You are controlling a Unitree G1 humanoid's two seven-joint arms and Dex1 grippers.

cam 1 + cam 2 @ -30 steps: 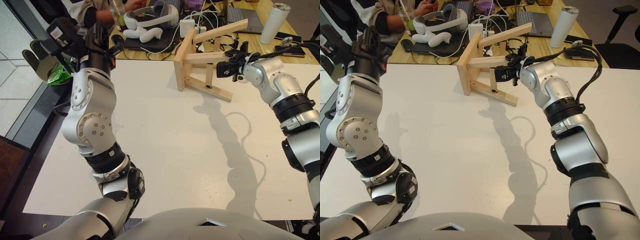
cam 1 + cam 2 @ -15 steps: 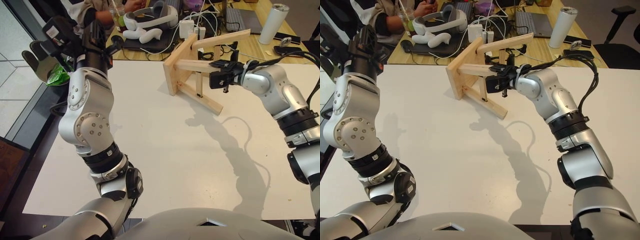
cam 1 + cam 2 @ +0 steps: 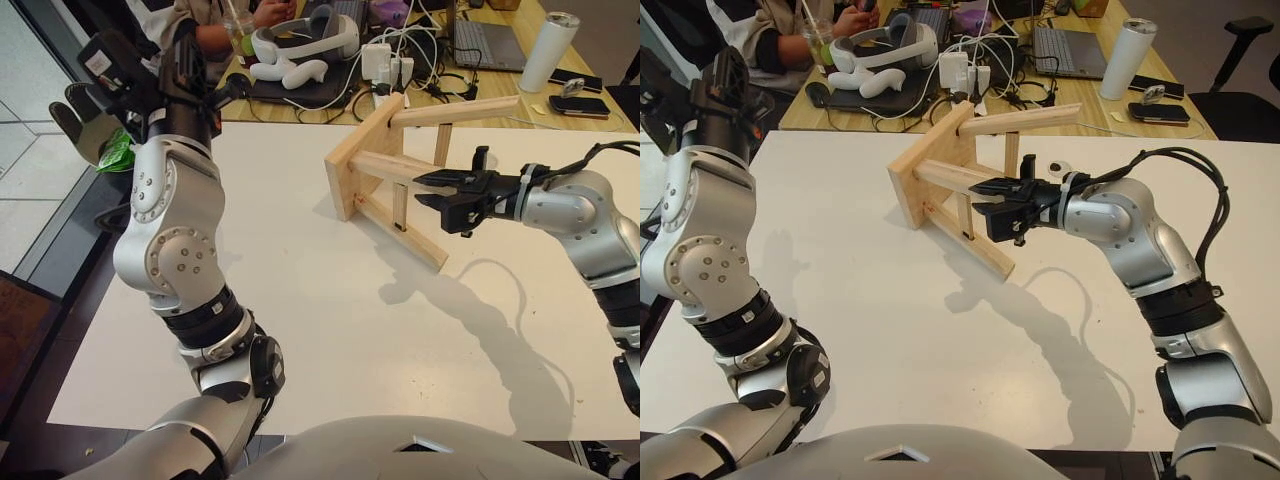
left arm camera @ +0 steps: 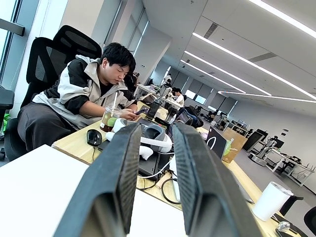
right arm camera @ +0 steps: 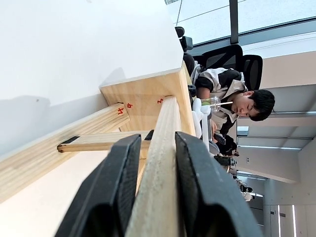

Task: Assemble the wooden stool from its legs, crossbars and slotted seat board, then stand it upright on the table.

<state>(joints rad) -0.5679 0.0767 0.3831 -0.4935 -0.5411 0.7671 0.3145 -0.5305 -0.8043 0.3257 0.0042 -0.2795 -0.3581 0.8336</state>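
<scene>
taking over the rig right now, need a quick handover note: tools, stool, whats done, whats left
Left tool: mostly shut, empty, raised high at the left.
Right tool: shut on a leg of the stool.
Stool: lying on its side on the far part of the table.
Done: stool looks assembled.
Left: stand it upright.

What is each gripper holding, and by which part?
Right gripper grips the wooden stool by one leg, near its free end, between its fingers. Left gripper holds nothing.
</scene>
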